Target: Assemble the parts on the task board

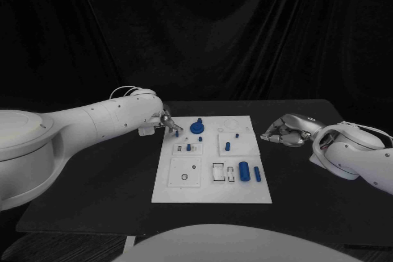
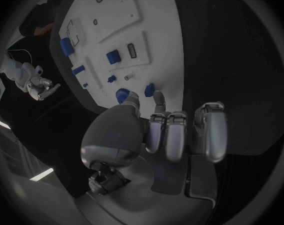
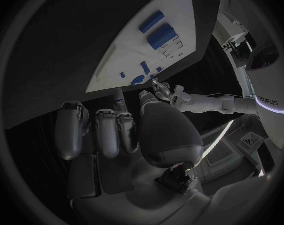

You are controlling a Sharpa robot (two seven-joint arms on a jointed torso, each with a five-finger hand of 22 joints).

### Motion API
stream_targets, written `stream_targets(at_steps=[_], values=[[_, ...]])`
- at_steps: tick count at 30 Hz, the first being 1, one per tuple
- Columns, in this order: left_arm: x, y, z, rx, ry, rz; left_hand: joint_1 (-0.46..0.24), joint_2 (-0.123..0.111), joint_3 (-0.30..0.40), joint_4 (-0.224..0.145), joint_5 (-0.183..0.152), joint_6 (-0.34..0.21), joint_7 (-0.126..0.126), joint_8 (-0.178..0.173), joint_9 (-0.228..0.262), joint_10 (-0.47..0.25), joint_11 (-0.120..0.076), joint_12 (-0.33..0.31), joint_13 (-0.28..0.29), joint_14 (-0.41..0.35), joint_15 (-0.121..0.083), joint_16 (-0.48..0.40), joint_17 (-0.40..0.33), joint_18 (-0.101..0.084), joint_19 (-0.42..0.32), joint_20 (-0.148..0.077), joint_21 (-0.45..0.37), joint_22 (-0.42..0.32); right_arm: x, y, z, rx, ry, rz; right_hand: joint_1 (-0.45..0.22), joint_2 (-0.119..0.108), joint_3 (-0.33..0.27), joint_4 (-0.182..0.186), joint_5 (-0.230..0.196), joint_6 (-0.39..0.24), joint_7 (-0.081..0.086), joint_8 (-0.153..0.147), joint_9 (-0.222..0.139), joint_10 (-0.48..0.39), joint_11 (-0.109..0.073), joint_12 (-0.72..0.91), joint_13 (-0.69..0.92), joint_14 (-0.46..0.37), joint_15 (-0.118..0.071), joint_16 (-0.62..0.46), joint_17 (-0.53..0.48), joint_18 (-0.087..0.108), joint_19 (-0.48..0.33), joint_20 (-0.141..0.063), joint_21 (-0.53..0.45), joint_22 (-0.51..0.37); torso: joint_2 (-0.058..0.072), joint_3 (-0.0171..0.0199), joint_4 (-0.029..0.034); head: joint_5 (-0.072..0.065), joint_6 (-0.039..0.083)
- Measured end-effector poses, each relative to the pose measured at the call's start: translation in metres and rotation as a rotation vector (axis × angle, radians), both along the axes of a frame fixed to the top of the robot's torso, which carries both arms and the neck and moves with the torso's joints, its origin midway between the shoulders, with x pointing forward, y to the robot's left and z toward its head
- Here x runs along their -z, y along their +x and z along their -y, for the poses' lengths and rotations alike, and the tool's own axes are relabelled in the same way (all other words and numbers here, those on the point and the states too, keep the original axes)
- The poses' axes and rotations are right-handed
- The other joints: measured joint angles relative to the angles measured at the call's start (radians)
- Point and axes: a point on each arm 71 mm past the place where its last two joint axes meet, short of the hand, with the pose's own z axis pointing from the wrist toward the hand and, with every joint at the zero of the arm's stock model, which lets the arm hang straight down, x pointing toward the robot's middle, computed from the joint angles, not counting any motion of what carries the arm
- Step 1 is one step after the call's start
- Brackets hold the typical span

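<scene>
A black table (image 1: pixel 98 199) sits in front of dark curtains, and the white task board (image 1: pixel 211 191) lies flat in the middle of it, between your two hands.

Your left hand (image 1: pixel 166 123) is at the board's far left corner, its fingertips reaching just over the edge. Right at those fingertips stands a small blue peg (image 1: pixel 177 134); in the left wrist view the peg (image 2: pixel 149 89) sits just beyond the thumb and a finger, but you cannot tell from these pictures whether it is pinched or only touched. Just past it, further onto the board, stands the blue round knob (image 1: pixel 196 127).

Your right hand (image 1: pixel 287 132) hangs off the board's right edge, close beside it and not touching. Its fingers are curled in on themselves with nothing in them.

Between the two hands, on the far half of the board, short blue pins (image 1: pixel 187 146) stand upright in their sockets. Nearer to you than the right hand, and inward from it, a thick blue cylinder (image 1: pixel 244 171) and a thinner blue rod (image 1: pixel 257 173) lie side by side on the board, close together, well apart from either hand.
</scene>
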Motion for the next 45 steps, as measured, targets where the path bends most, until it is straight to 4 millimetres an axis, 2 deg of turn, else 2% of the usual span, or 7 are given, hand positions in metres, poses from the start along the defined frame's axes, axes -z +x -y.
stream_targets(at_steps=[2, 6, 19, 21, 33, 36, 45], values=[[0.0002, 0.0002, 0.0008, 0.001, 0.000, -0.001, 0.011, 0.011, 0.003, -0.009, 0.005, -0.003, 0.003, -0.017, -0.005, -0.003, 0.004, 0.000, 0.000, -0.002, 0.002, 0.000, 0.000, 0.000, 0.000, 0.000, 0.000, 0.000, 0.0001, 0.0000, -0.0001, 0.000, 0.000, 0.000, 0.000, 0.000, 0.000, 0.000, 0.000, 0.000, 0.000, 0.000, 0.000, 0.000, 0.000, 0.000, 0.000, 0.000, 0.000, 0.000, 0.000, 0.000, 0.000, 0.000, 0.000, 0.000, 0.000, 0.0002, 0.0000, 0.000, 0.000], [0.0005, 0.0006, 0.0019, 0.003, 0.001, -0.004, 0.027, 0.012, 0.013, -0.019, 0.022, -0.003, 0.003, -0.043, -0.024, 0.000, 0.007, 0.000, 0.000, 0.000, 0.007, 0.000, 0.000, 0.000, -0.003, 0.003, 0.000, 0.000, 0.0001, -0.0001, -0.0003, -0.001, 0.000, -0.001, 0.000, 0.000, 0.000, 0.000, 0.000, 0.000, 0.000, 0.000, 0.000, 0.000, 0.000, 0.000, 0.000, 0.000, 0.000, 0.000, 0.000, 0.000, 0.000, 0.000, 0.000, 0.000, 0.000, 0.0003, -0.0001, 0.000, 0.000], [0.0012, 0.0015, 0.0024, 0.004, 0.000, -0.006, 0.036, 0.020, 0.022, -0.028, 0.048, -0.007, 0.007, -0.073, -0.047, 0.000, 0.007, 0.000, 0.000, 0.000, 0.007, 0.000, 0.000, 0.000, -0.007, 0.007, -0.006, 0.000, 0.0003, -0.0002, -0.0001, -0.001, -0.001, -0.002, 0.000, 0.000, 0.000, 0.000, 0.000, 0.000, 0.000, 0.000, 0.000, 0.000, 0.000, 0.000, 0.000, 0.000, 0.000, 0.000, 0.000, 0.000, 0.000, 0.000, 0.000, 0.000, 0.000, 0.0003, 0.0000, -0.003, 0.000], [0.0013, 0.0017, 0.0029, 0.006, -0.001, -0.006, 0.036, 0.021, 0.022, -0.028, 0.055, -0.007, 0.007, -0.077, -0.051, -0.001, 0.013, 0.000, 0.000, -0.003, 0.010, 0.000, 0.000, 0.000, -0.007, 0.007, -0.006, 0.000, 0.0003, -0.0003, -0.0001, -0.001, -0.001, -0.003, 0.000, 0.000, 0.000, 0.000, 0.000, 0.000, 0.000, 0.000, 0.000, 0.000, 0.000, 0.000, 0.000, 0.000, 0.000, 0.000, 0.000, 0.000, 0.000, 0.000, 0.000, 0.000, 0.000, 0.0003, -0.0001, -0.003, 0.000], [0.0022, 0.0020, 0.0059, 0.015, -0.003, -0.015, 0.060, 0.026, 0.044, -0.055, 0.125, 0.003, 0.012, -0.108, -0.076, -0.001, 0.014, 0.000, 0.000, 0.000, 0.014, 0.000, 0.000, 0.000, -0.014, 0.014, -0.012, 0.000, 0.0006, -0.0003, -0.0005, -0.002, -0.002, -0.005, 0.000, 0.000, 0.000, 0.000, 0.000, 0.000, 0.000, 0.000, 0.000, 0.000, 0.000, 0.000, 0.000, 0.000, 0.000, 0.000, 0.000, 0.000, 0.000, 0.000, 0.000, 0.001, 0.000, 0.0002, -0.0003, -0.002, 0.000], [0.0027, 0.0023, 0.0070, 0.017, -0.003, -0.018, 0.071, 0.027, 0.057, -0.068, 0.152, 0.005, 0.010, -0.118, -0.082, -0.001, 0.013, 0.000, 0.000, 0.000, 0.014, 0.000, 0.000, 0.000, -0.014, 0.014, -0.018, 0.000, 0.0007, -0.0003, -0.0005, -0.002, -0.002, -0.006, 0.000, 0.000, 0.000, 0.000, 0.000, 0.000, 0.000, 0.000, 0.000, 0.000, 0.000, 0.000, 0.000, 0.000, 0.000, 0.000, 0.000, 0.000, 0.000, 0.000, 0.000, 0.001, -0.001, 0.0002, -0.0003, -0.004, 0.000], [0.0045, 0.0030, 0.0102, 0.023, 0.000, -0.030, 0.075, 0.031, 0.065, -0.076, 0.162, 0.012, 0.010, -0.123, -0.086, -0.001, 0.013, 0.000, 0.000, 0.000, 0.014, 0.000, 0.000, 0.000, -0.018, 0.018, -0.018, 0.000, 0.0008, -0.0005, -0.0008, -0.003, -0.003, -0.008, 0.000, 0.000, 0.000, 0.000, 0.000, 0.000, 0.000, 0.000, 0.000, 0.000, 0.000, 0.000, 0.001, 0.000, 0.000, 0.000, 0.000, 0.000, 0.000, 0.000, -0.006, 0.001, -0.001, 0.0003, -0.0002, -0.007, 0.000]])
